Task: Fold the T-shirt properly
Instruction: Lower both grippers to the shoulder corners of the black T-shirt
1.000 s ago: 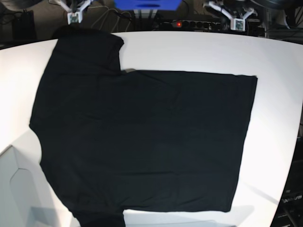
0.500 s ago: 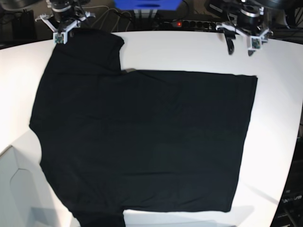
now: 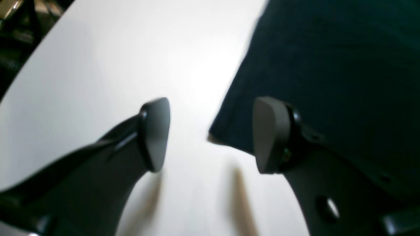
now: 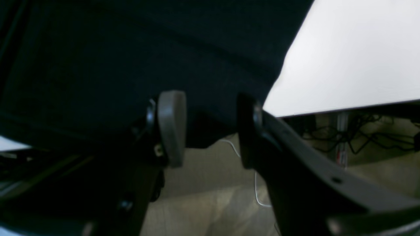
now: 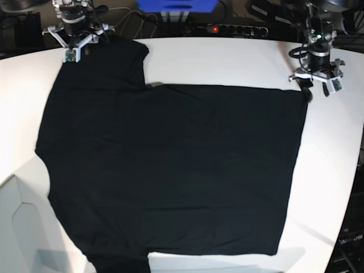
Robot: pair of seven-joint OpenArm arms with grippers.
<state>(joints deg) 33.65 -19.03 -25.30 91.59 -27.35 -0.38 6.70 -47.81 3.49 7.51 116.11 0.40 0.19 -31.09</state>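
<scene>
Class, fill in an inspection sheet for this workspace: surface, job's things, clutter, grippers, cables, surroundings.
Surface: white table, rounded edge, bare around the cloth.
Job's things: black T-shirt spread flat; one sleeve reaches the table's far edge.
Clutter: nothing seen on the table.
Grippers: left gripper open, above the shirt's hem corner, holding nothing; right gripper open at the sleeve's edge, holding nothing.
Cables: white cable on the floor; dark cables behind the table.
Surroundings: power strip with a red light; blue box.
</scene>
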